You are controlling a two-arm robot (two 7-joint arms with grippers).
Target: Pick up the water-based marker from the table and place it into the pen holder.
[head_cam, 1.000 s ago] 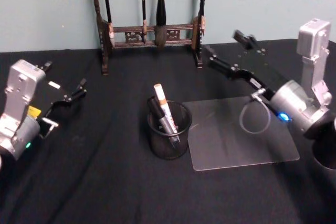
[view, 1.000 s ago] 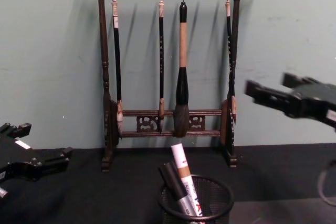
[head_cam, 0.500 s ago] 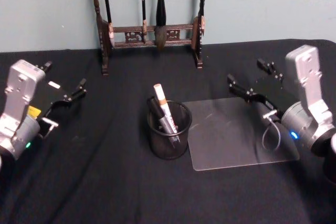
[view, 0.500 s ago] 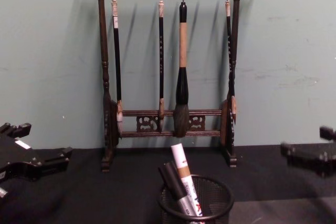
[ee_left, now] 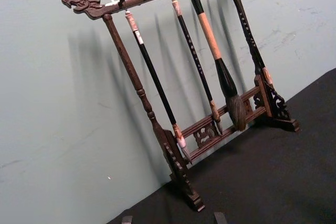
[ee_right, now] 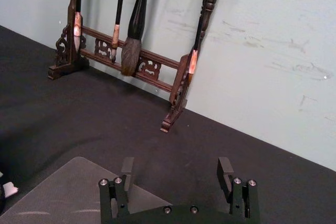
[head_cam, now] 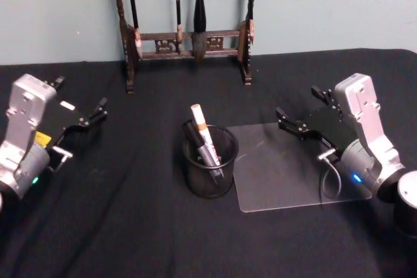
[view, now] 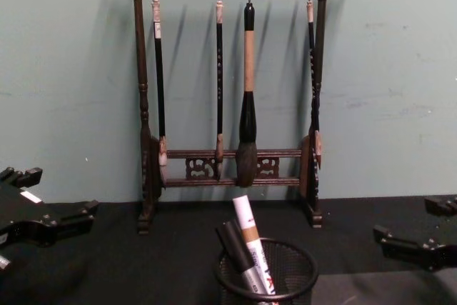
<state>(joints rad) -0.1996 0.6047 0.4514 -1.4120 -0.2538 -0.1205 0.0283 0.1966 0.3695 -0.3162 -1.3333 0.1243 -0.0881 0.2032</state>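
Water-based marker (head_cam: 202, 131) stands tilted inside pen holder (head_cam: 209, 162) at table centre, beside dark pens. Right gripper (head_cam: 301, 110) low over clear mat (head_cam: 287, 174), fingers apart, empty. Left gripper (head_cam: 81, 105) near left edge, fingers spread, empty.

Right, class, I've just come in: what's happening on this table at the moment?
Nothing is being held. The water-based marker stands tilted in the pen holder beside a dark pen, so the placing looks done. The right gripper hangs open and empty over the far edge of a clear mat, to the right of the holder. The left gripper sits open and idle at the left side. A brush rack stands behind by the wall.
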